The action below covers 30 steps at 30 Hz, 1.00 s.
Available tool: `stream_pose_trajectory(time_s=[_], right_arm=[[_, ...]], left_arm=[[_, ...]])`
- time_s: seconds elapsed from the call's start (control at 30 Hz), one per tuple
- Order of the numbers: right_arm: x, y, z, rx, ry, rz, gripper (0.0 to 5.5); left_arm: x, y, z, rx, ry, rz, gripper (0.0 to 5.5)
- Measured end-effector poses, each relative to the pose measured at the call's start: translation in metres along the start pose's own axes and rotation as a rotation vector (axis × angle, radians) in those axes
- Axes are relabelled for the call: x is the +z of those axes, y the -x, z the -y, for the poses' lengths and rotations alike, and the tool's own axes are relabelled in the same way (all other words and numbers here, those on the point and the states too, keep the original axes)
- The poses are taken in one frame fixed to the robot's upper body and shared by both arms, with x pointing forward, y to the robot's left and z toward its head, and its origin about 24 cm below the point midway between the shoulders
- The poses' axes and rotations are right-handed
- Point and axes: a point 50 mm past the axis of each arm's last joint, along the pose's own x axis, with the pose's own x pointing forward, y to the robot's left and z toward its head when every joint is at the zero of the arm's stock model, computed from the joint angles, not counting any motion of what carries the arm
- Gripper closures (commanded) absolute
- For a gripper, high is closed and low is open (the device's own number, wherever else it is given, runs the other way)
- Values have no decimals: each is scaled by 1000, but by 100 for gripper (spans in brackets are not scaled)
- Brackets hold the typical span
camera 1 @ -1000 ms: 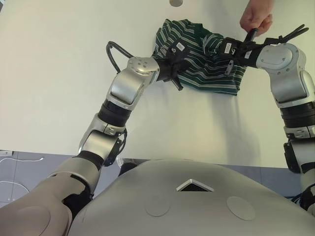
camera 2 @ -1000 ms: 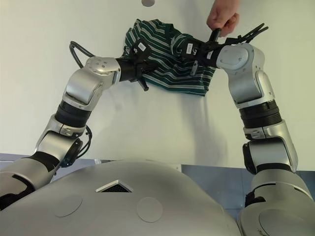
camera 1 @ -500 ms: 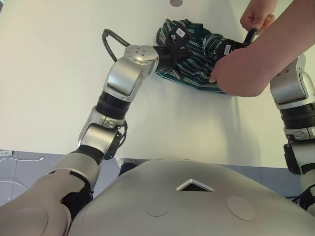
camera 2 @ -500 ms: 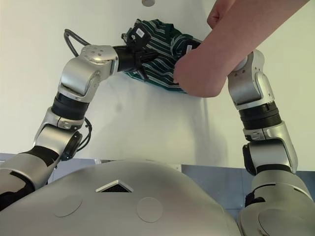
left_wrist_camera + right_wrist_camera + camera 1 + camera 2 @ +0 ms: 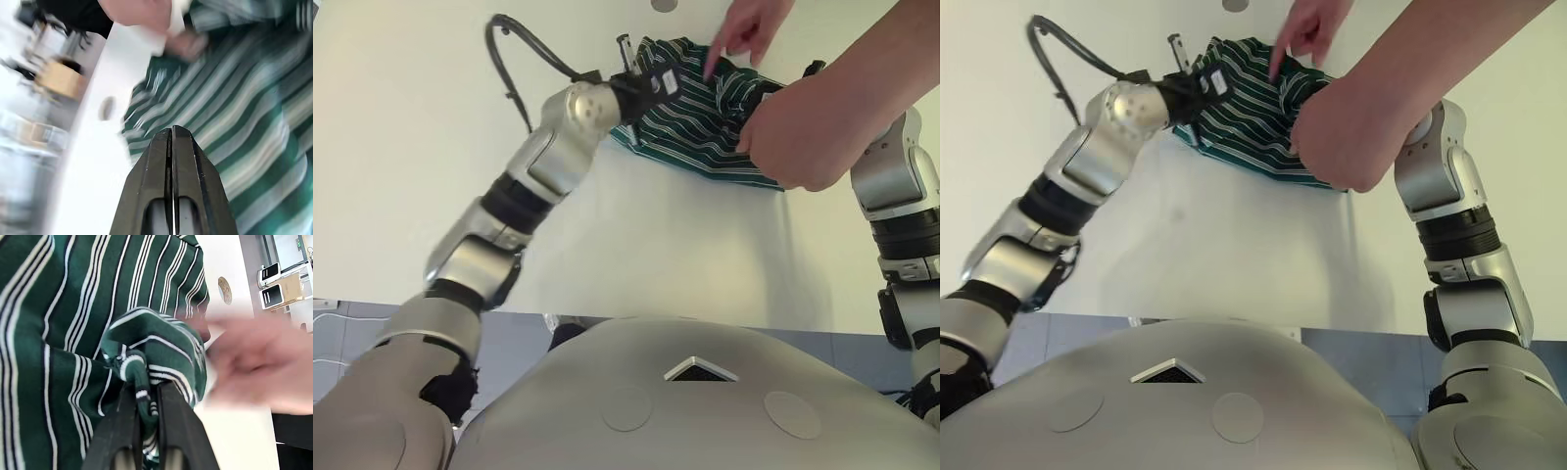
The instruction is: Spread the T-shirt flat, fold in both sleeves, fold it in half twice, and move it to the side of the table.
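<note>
A: Labels or writing?
B: One white label (image 5: pixel 666 82) on the left arm beside the left gripper (image 5: pixel 172 132); print too small to read.
A: Count, pls.
B: 1 T-shirt (image 5: pixel 703 129), green w/ white stripes. 2 grippers. 2 hands of a person. 1 small round disc (image 5: pixel 663 5) at the bench's (image 5: pixel 431 147) far edge, 12 o'clock.
A: Shirt location?
B: Bunched on the bench, approx. 1 o'clock from the robot, not spread flat.
A: Gripper states?
B: Left gripper: fingers pressed together, nothing between them, at the shirt's 9 o'clock edge over the striped cloth; contact can't be confirmed. Right gripper (image 5: pixel 146 396): clamped on a rolled fold of the shirt, 3 o'clock side.
A: The hands?
B: First hand (image 5: pixel 749 29) at the shirt's 12 o'clock edge, finger pointing down at the cloth. Second hand (image 5: pixel 803 132), a fist, at the 3 o'clock side, over the right gripper.
</note>
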Motion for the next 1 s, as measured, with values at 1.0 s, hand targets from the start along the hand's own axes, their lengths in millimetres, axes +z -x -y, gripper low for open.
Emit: stream_pose_trajectory(time_s=[1.0], right_arm=[[6, -4, -10, 27, 69, 11, 515]], left_arm=[[172, -34, -47, -244, 334, 585, 550]])
